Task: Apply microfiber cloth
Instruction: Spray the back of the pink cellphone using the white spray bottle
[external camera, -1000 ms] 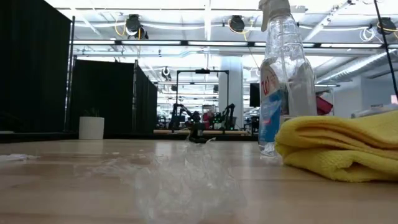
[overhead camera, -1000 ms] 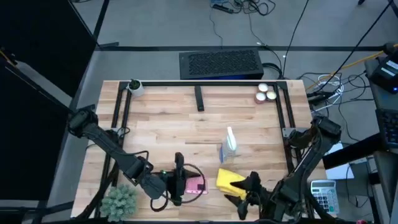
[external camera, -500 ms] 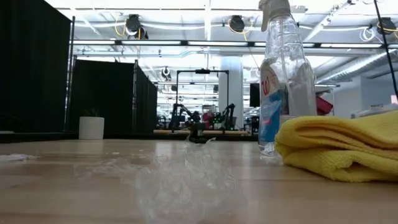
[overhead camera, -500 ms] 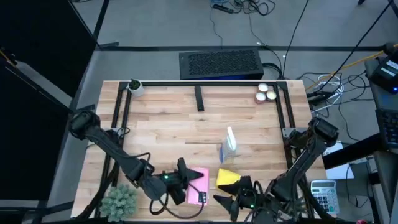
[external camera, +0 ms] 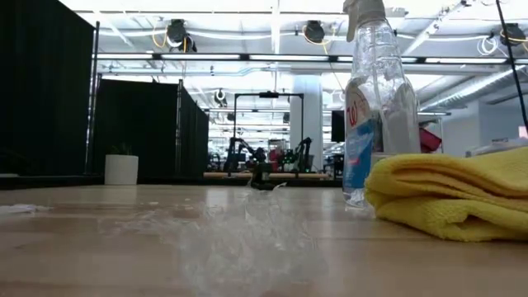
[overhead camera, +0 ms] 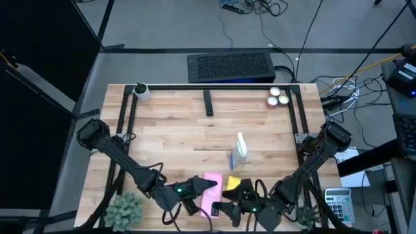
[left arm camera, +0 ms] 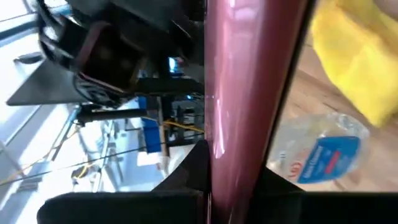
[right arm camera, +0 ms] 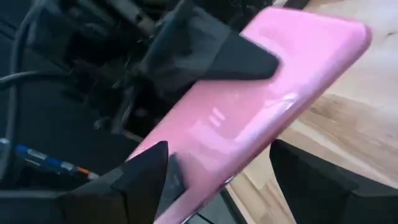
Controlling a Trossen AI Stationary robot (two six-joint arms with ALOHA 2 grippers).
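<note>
The yellow microfiber cloth (overhead camera: 233, 184) lies folded on the table near its front edge, right of the middle; it also shows in the low view (external camera: 454, 194) and the left wrist view (left arm camera: 354, 56). Just left of it, my left gripper (overhead camera: 198, 187) is shut on a pink phone (overhead camera: 212, 190). My right gripper (overhead camera: 227, 203) stands open at the phone's near end, beside the cloth. In the right wrist view its fingers (right arm camera: 149, 174) flank the phone (right arm camera: 261, 106). My left gripper pinches the pink phone between its two fingers, one finger (right arm camera: 211, 53) lying on the pink back (right arm camera: 249, 87), the other hidden behind the phone. The fingers come level from the table's left. The phone sits tilted over the wood. My right gripper's fingers flank the phone's near end (right arm camera: 186, 186); whether they touch it I cannot tell.
A clear spray bottle (overhead camera: 239, 151) with a blue label stands just behind the cloth. A small green plant (overhead camera: 123, 209) sits at the near left corner, a white pot (overhead camera: 140, 90) at the far left, and small round tins (overhead camera: 278, 97) at the far right.
My left gripper has carried the pink phone toward the table's right edge, nearer the cloth, and has turned with it. My right gripper has moved left from the cloth's right side toward the phone. The cloth has stayed in place.
</note>
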